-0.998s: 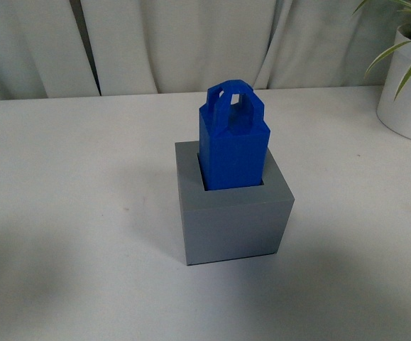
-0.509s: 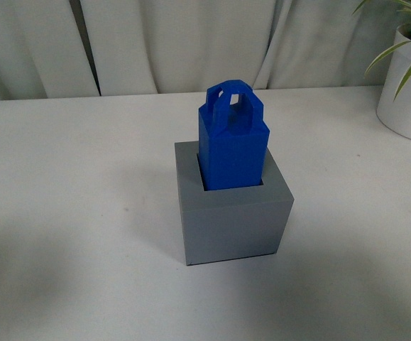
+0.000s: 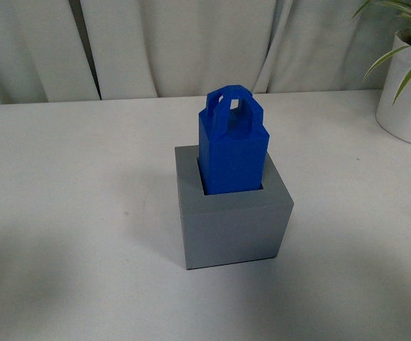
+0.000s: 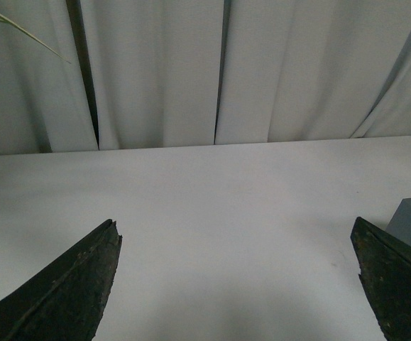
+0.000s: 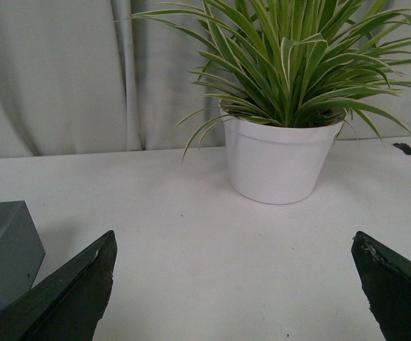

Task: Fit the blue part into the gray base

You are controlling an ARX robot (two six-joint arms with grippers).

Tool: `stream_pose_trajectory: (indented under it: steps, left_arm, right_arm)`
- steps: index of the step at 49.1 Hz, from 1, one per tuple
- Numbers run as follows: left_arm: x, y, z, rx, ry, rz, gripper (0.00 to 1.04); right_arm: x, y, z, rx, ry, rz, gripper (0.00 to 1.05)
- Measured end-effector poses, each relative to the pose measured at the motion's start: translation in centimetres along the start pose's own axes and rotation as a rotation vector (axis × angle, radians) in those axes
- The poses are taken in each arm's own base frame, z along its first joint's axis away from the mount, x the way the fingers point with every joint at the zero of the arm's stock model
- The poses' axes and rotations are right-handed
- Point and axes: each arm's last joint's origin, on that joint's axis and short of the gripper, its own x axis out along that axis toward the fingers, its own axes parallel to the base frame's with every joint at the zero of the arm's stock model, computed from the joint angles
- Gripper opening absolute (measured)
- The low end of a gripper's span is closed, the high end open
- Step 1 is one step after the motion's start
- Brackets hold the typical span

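White surface [image 3: 70,185] spanning all three views, backed by pale pleated curtains [image 3: 177,42]. Potted plant [image 5: 280,106] in a white pot, striped green leaves arching outward; in the front view it stands at the far right edge of the surface, well apart from the task objects. Gray base [image 3: 233,217], a matte cube resting on the surface near the centre of the front view, one flat face turned toward the camera; an edge of it also appears in each wrist view. Blue part [image 3: 232,145], upright, its lower end seated inside the square recess in the top of the gray base, its upper body and crossed loop handles rising clear above the rim. Left tool [image 4: 237,280], seen from its wrist camera: two dark fingers spread wide with only bare surface between them, gripping nothing. Right tool [image 5: 233,284], likewise spread wide and gripping nothing, the pot beyond it. Neither tool touches the blue part or the gray base
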Motion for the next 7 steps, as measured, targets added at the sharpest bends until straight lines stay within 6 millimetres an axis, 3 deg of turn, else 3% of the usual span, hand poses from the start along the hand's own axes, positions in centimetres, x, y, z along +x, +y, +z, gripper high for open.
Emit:
stream_pose_trajectory:
  steps: [7]
  left_arm:
    - [0.0, 0.0, 0.0, 0.0, 0.0, 0.0, 0.99]
  right_arm:
    - [0.0, 0.0, 0.0, 0.0, 0.0, 0.0, 0.97]
